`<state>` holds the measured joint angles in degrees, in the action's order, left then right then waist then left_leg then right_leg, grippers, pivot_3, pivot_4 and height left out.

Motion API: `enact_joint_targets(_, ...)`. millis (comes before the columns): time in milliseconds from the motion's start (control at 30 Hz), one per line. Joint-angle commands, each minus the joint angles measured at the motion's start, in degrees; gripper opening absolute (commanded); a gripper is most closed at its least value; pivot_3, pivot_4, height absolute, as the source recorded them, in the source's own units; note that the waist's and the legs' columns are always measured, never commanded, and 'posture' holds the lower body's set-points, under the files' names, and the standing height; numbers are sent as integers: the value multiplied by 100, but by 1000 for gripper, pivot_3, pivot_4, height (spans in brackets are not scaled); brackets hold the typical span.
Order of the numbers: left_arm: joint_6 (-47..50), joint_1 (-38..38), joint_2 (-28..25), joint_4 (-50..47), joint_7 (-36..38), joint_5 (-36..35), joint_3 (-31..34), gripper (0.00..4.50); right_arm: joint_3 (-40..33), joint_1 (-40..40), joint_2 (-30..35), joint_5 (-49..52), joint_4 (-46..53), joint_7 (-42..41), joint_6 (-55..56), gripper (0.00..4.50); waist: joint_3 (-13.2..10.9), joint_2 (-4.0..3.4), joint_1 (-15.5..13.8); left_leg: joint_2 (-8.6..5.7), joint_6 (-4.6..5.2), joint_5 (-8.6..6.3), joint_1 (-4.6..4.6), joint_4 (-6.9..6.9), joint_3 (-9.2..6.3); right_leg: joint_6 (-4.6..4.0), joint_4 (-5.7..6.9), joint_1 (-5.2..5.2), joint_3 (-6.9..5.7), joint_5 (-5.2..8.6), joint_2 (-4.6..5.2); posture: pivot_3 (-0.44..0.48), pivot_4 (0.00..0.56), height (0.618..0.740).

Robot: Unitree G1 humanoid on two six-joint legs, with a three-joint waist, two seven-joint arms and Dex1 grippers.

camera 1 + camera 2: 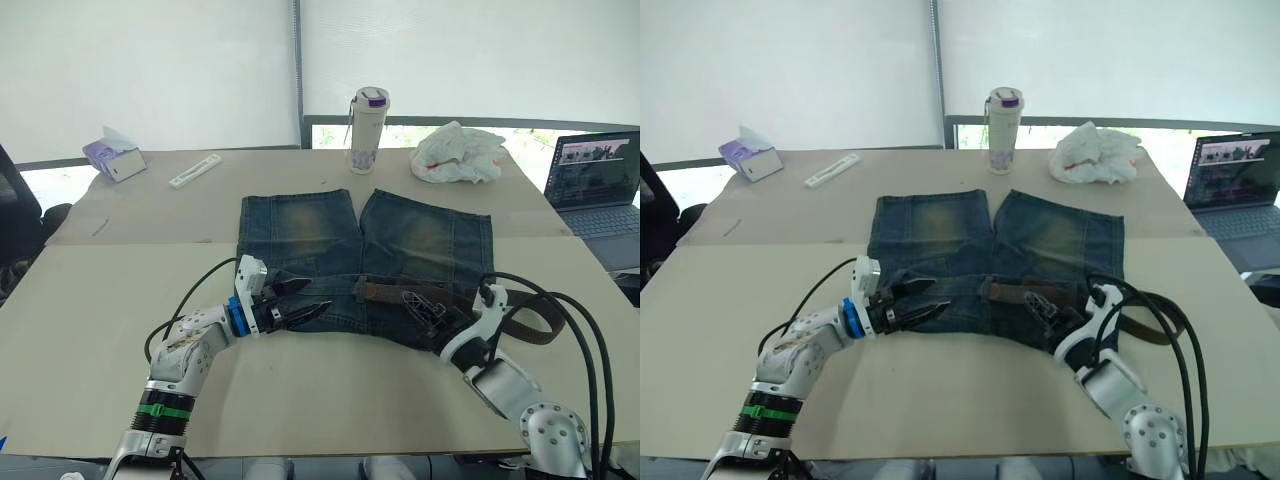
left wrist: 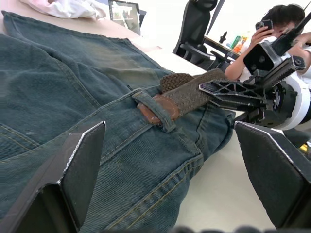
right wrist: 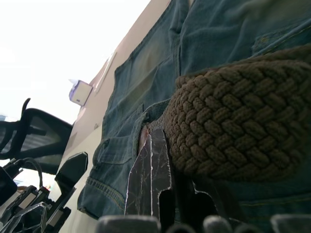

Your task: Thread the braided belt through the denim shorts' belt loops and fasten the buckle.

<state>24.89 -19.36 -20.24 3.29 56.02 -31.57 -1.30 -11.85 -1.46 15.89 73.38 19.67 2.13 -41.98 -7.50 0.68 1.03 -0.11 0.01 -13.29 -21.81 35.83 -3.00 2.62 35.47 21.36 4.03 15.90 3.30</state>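
Right end effector [image 1: 425, 310] pinches the braided belt [image 1: 400, 293]; left end effector [image 1: 300, 300] waits wide. Pulling may snag the tip in its belt loop [image 2: 154, 109] and bunch the denim shorts [image 1: 300, 235].

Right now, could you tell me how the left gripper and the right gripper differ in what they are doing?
The left gripper is open with nothing between its fingers, while the right gripper is shut on the braided belt. The left sits over the left part of the denim shorts' waistband; the right is at the right part, where the belt lies. Both point towards the middle of the waistband.
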Motion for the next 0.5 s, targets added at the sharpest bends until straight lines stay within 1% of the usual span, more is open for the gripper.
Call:
enact_joint_targets(33, 142, -111, -81, -20, 165, -134, 65, 4464, 94, -312, -59, 147, -136, -255, -156, 0, 0, 0, 7, 0, 0, 0, 1, 0, 1, 0, 1, 0, 1, 0, 0, 0, 150, 740)
enact_joint_targets(133, 466, -156, -115, 19, 247, -298, 125, 4464, 91, -591, -259, 255, -473, -355, -217, 0, 0, -1, 19, 3, 0, 0, 4, -1, -1, 0, 5, 0, -1, 0, -8, 0, 150, 740)
enact_joint_targets(233, 1192, -249, -35, 55, 53, -653, 251, 4464, 81, -748, -551, 648, -732, -629, -369, 0, -1, -2, 32, 5, 1, 0, 5, -1, -3, 0, 12, 0, -2, 0, -11, 0, 150, 740)
enact_joint_targets(300, 1478, -282, -15, 62, -33, -754, 274, 4464, 12, -780, -685, 839, -806, -698, -417, 0, -2, -2, 47, 4, 2, 1, 5, 0, -4, 0, 22, 2, -2, 0, -10, 0, 150, 740)
enact_joint_targets(367, 1710, -317, 83, 135, -235, -853, 362, 4464, -60, -781, -827, 1057, -893, -806, -434, 0, -2, -2, 63, 3, 2, 1, 5, 0, -5, 0, 22, 2, -2, 0, -9, 0, 150, 740)
enact_joint_targets(500, 2265, -503, 489, 479, -847, -1274, 821, 4464, -44, -661, -940, 1207, -982, -1131, -510, 0, -2, -2, 83, 2, 1, 1, 7, 2, -6, 0, 26, 2, -3, 0, -8, 0, 150, 740)
